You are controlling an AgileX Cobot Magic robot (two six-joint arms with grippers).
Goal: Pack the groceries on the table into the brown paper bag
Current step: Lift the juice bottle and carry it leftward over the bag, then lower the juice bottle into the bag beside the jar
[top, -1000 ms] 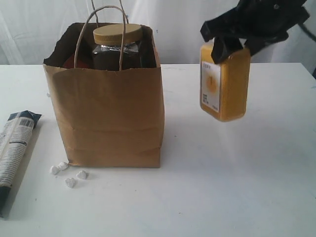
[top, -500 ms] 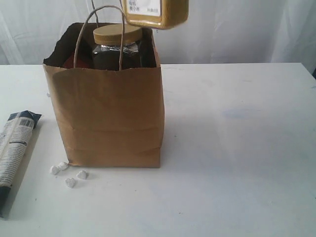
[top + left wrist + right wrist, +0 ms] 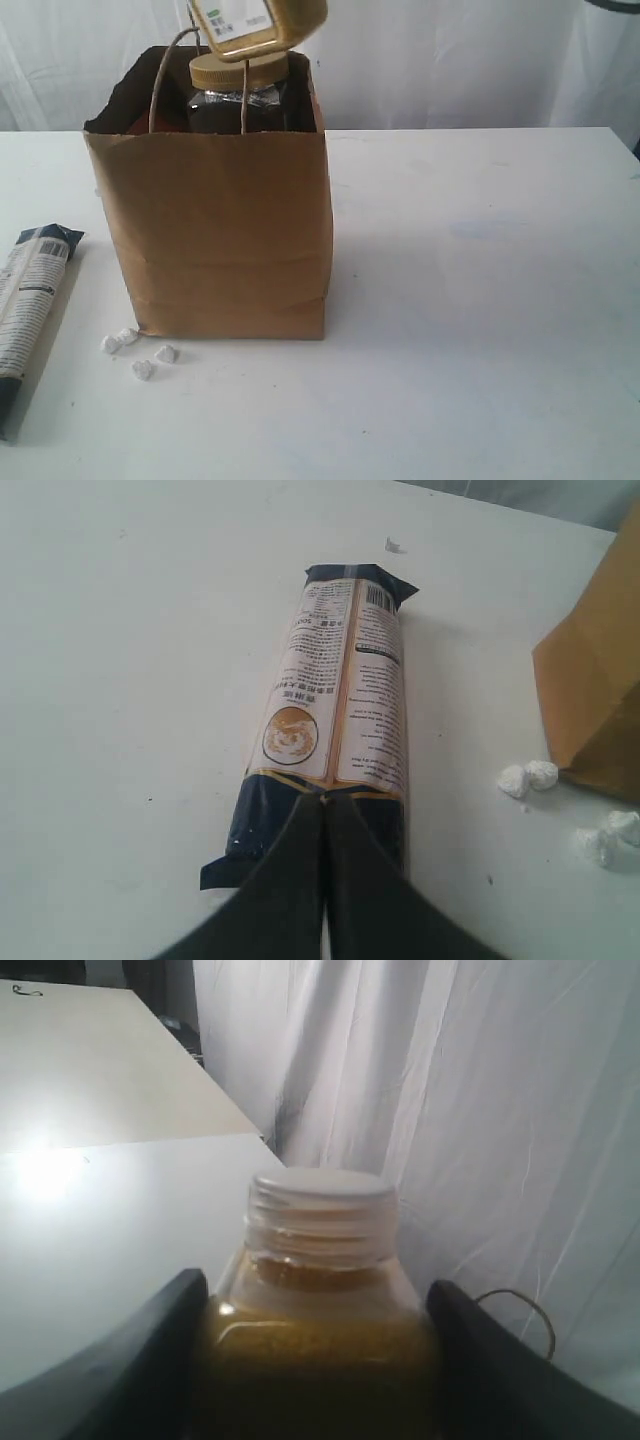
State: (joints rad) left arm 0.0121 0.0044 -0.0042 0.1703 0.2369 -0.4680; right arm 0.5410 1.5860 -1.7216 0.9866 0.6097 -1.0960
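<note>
The brown paper bag [image 3: 220,240] stands open on the table [image 3: 480,300], with the gold-lidded nut jar [image 3: 238,72] upright inside it. The orange bottle [image 3: 258,25] hangs tilted just above the jar and the bag's mouth. In the right wrist view my right gripper [image 3: 315,1290] is shut on the bottle [image 3: 320,1260], one finger on each side below its white cap. The long blue-white package [image 3: 25,300] lies left of the bag. My left gripper [image 3: 324,798] is shut and empty above the near end of that package [image 3: 340,690]. White lumps [image 3: 140,355] lie by the bag's front left corner.
One of the bag's loop handles [image 3: 165,80] stands up in front of the jar. In the left wrist view the bag's corner [image 3: 600,680] and the lumps [image 3: 530,778] sit close beside the package. Neither arm shows in the exterior view.
The orange bottle has been carried up and left, from the right of the bag to above its mouth, and is now tilted over the jar. The left gripper has stayed put.
</note>
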